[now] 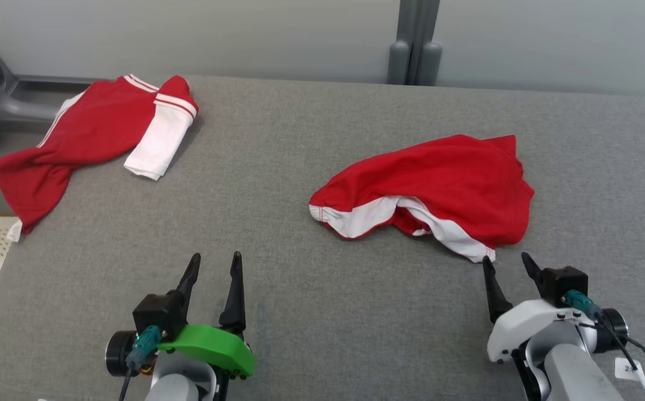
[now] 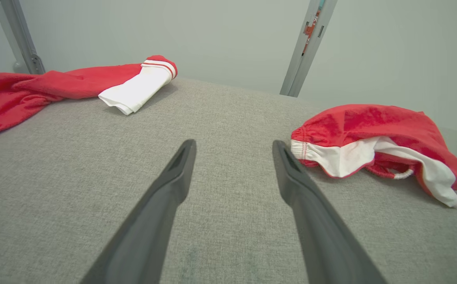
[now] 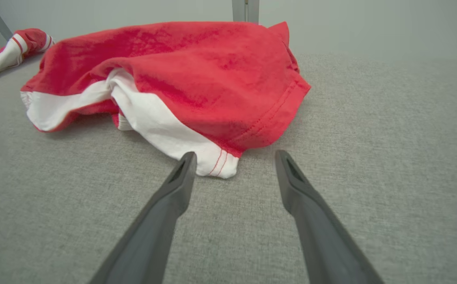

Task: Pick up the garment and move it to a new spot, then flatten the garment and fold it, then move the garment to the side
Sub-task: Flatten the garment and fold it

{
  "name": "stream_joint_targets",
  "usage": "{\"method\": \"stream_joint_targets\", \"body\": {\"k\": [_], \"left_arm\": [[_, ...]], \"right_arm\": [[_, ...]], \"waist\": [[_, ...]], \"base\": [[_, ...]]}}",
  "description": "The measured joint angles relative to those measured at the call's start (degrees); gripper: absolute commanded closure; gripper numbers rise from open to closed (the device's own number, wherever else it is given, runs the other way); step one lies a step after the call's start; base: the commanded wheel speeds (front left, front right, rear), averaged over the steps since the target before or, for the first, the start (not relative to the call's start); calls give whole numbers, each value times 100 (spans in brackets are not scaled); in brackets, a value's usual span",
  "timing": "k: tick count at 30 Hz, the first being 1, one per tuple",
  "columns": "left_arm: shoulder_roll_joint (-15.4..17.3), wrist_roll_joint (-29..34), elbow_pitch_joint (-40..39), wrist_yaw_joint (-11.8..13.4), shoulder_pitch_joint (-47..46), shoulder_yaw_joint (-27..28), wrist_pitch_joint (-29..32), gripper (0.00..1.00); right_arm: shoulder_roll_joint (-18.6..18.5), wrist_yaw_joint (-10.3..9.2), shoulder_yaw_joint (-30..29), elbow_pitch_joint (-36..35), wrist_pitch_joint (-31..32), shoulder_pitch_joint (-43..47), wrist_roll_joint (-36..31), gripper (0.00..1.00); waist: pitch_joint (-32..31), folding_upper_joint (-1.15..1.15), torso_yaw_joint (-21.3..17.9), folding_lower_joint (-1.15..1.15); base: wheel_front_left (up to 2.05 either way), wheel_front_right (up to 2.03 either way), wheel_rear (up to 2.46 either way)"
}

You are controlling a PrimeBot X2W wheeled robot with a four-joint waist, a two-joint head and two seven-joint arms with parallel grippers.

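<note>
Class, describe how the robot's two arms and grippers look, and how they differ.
Both have two long, dark, tapering fingers on a black block, plus a teal plug. The left gripper sits on a bright green cover; the right gripper on a white shell, its black cable carrying a white tag.

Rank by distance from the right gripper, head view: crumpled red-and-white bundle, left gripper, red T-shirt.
1. Crumpled bundle: just ahead of the right gripper's fingers.
2. Left gripper: level with it, off to the left.
3. Red T-shirt: far-left rear corner.
</note>
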Motion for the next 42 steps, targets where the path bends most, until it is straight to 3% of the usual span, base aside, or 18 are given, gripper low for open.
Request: {"method": "stream_joint_targets", "body": {"k": [7, 8, 10, 17, 18, 26, 34, 42], "left_arm": [[0, 4, -86, 34, -86, 9, 0, 0], [0, 4, -93, 41, -90, 10, 0, 0], [0, 3, -103, 48, -91, 18, 0, 0], [0, 25, -42, -66, -202, -53, 0, 0], [-1, 26, 3, -110, -260, -92, 0, 0], [-5, -469, 1004, -495, -1278, -884, 163, 0], [-9, -867, 2361, -611, -2259, -1288, 298, 0], [-9, -1348, 2943, -738, -2649, -1569, 151, 0]], "right_arm": [[4, 0, -205, 873, 0, -636, -69, 0], [3, 0, -215, 950, 0, -696, -68, 4], [3, 0, -211, 1037, -1, -784, -32, 47], [9, 3, -189, 1085, -9, -836, 260, 83], [9, 3, -180, 1061, -9, -821, 282, 100], [4, 2, -66, 445, -1, -695, 231, 100], [4, 2, 166, 216, -1, -850, 151, 100], [3, 2, 325, 125, -1, -915, 152, 100]], "waist": [[367, 0, 239, 0], [412, 0, 273, 0], [488, 0, 332, 0], [568, 0, 287, 0], [564, 0, 256, 0], [641, 0, -135, 0], [861, 0, -562, 0], [1074, 0, -824, 0]], "base": [[0, 0, 0], [0, 0, 0], [0, 0, 0], [0, 0, 0], [0, 0, 0], [0, 0, 0], [0, 0, 0], [0, 0, 0]]}}
